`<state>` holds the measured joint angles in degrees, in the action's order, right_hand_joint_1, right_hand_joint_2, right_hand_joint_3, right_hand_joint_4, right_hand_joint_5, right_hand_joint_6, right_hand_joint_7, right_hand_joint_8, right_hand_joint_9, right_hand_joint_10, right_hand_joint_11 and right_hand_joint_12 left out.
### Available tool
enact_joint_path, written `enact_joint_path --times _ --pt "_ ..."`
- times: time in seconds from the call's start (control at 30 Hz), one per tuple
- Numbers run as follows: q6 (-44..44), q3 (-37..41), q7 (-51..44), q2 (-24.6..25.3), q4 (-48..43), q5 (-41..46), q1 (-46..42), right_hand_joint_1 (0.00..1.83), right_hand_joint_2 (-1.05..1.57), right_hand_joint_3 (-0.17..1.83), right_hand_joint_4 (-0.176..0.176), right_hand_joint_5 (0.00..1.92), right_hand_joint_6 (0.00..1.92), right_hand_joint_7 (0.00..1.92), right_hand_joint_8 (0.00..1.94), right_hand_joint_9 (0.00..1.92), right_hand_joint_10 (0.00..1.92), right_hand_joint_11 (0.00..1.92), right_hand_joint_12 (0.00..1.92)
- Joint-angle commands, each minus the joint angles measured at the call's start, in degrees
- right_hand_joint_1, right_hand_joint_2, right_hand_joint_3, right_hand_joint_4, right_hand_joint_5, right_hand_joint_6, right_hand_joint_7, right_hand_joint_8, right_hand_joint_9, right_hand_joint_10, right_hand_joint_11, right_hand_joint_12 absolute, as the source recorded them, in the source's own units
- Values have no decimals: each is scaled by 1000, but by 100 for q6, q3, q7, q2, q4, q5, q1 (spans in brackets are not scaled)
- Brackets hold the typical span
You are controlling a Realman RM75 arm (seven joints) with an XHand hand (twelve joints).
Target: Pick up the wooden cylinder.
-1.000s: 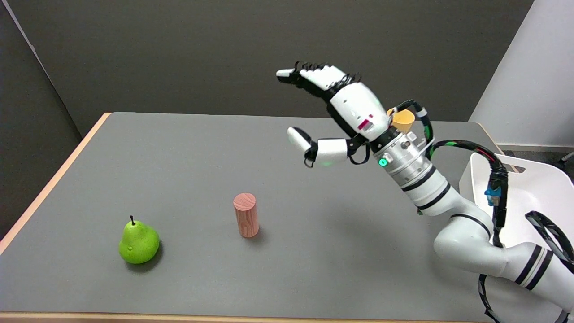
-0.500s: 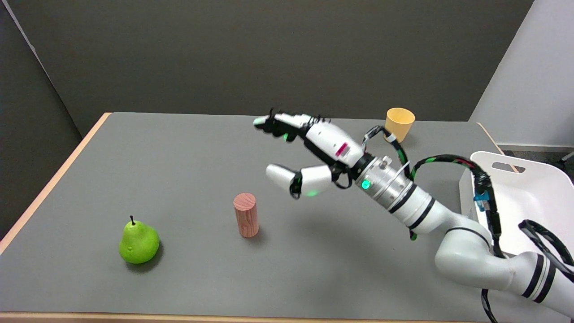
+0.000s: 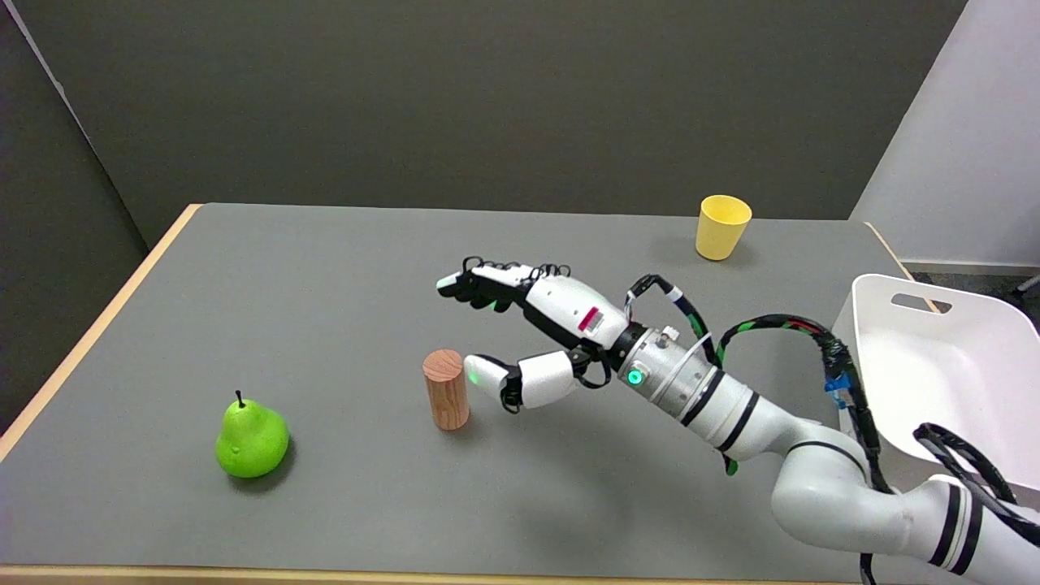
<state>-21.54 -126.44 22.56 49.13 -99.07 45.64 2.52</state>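
The wooden cylinder point(image 3: 446, 389) stands upright on the grey table point(image 3: 325, 292), left of centre toward the near side. My right hand point(image 3: 528, 333) hangs low just right of it, holding nothing. The thumb tip reaches almost to the cylinder's right side; whether it touches is unclear. The other fingers point(image 3: 479, 286) stretch out to the left, above and behind the cylinder, well apart from the thumb.
A green pear point(image 3: 250, 437) lies near the front left of the table. A yellow cup point(image 3: 721, 227) stands at the back right. A white bin point(image 3: 942, 366) sits on the table at its right edge, beside my arm.
My right hand has come down and to the left from high over the table to the cylinder's right side, staying spread. The cylinder, pear and cup have not moved.
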Motion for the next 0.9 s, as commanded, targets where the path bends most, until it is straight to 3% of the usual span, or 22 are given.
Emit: enact_joint_path --times 0.03,0.37,0.9 --pt "189 -170 -70 598 673 -305 268 511 657 977 50 243 520 368 455 330 791 228 1413" --pt "173 -351 -22 739 1042 -344 717 548 658 978 34 242 516 373 464 328 802 243 1430" --pt "220 -563 133 1028 1711 -321 873 581 673 903 46 261 476 406 411 330 848 288 1461"
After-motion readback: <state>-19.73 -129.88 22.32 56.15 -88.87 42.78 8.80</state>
